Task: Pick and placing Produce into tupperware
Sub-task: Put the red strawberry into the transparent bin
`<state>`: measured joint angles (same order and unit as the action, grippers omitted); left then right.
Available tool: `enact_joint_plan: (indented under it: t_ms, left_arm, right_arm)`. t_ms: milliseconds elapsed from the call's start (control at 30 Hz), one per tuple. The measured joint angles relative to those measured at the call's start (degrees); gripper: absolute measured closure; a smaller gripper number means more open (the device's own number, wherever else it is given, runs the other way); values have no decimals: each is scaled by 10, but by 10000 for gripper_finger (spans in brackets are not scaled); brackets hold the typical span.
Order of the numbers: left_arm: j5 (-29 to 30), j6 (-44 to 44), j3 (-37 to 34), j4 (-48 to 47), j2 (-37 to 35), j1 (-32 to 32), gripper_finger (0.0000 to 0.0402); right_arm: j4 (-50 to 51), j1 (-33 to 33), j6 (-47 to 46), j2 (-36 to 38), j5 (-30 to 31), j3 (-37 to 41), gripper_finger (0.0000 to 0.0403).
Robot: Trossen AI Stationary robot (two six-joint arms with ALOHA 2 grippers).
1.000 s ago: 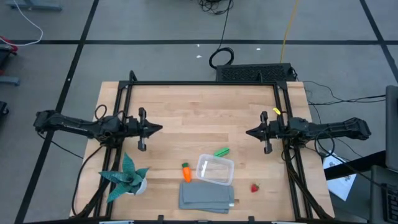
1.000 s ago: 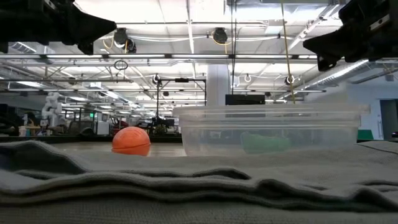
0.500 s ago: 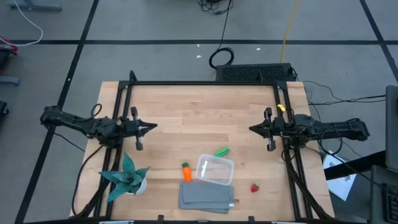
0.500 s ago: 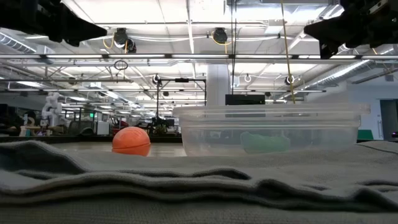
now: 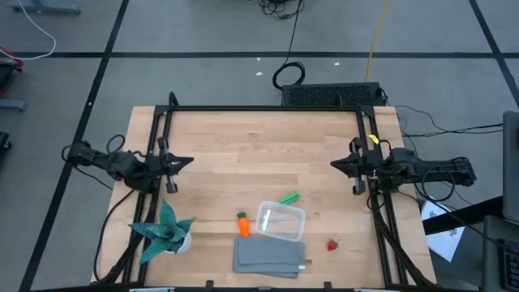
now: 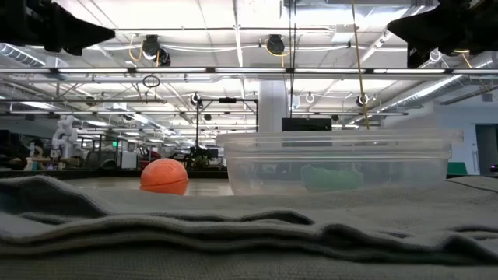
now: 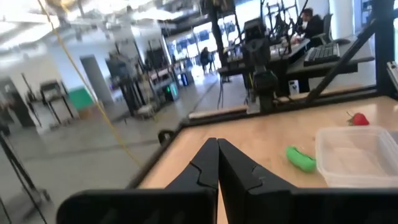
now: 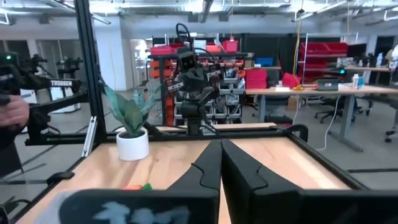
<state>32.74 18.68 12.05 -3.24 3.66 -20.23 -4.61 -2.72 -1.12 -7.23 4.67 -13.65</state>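
Observation:
The clear tupperware [image 5: 280, 221] stands on the table near its front edge, empty. The orange carrot [image 5: 242, 224] lies left of it, the green pod [image 5: 289, 198] just behind it, the red berry [image 5: 332, 244] to its right. In the low view the carrot [image 6: 164, 176] and the pod [image 6: 332, 177] show past the container [image 6: 338, 162]. My left gripper [image 5: 191, 161] is shut and empty above the table's left side. My right gripper [image 5: 332, 165] is shut and empty above the right side. Both fingers meet in the wrist views [image 7: 217, 152] [image 8: 220, 149].
A teal plant in a white pot [image 5: 166, 229] stands at the front left corner. A grey folded cloth [image 5: 269, 257] lies at the front edge, just before the tupperware. A black frame [image 5: 263, 109] borders the table. Bare wood lies between the arms.
Both arms have drawn back from the table's middle: my left gripper toward the left edge, my right gripper toward the right edge, the right one rising in the low view. Both have stayed shut. The produce and the tupperware have not moved.

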Motion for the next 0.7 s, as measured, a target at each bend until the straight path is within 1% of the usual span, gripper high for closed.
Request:
enact_joint_plan:
  t_ms: [100, 167, 333, 533, 600, 700]
  left_arm:
    - [-31, 32, 0, 12, -13, 18, 397]
    - [-44, 35, 0, 12, -15, 35, 400]
    - [-61, 25, -10, 16, -15, 81, 395]
    - [-121, -10, -23, 16, -16, 116, 400]
    - [-132, -23, -26, 16, -16, 120, 395]
    - [-133, -43, -30, 15, -14, 121, 386]
  right_arm:
    - [-1, 0, 19, 4, 0, 0, 403]
    - [-2, 1, 32, 3, 0, 1, 403]
    - [-46, 1, 42, 4, 0, 26, 403]
    - [-51, 2, 34, 5, 1, 46, 403]
    - [-47, 1, 34, 5, 1, 47, 403]
    - [-42, 1, 28, -5, 0, 47, 403]
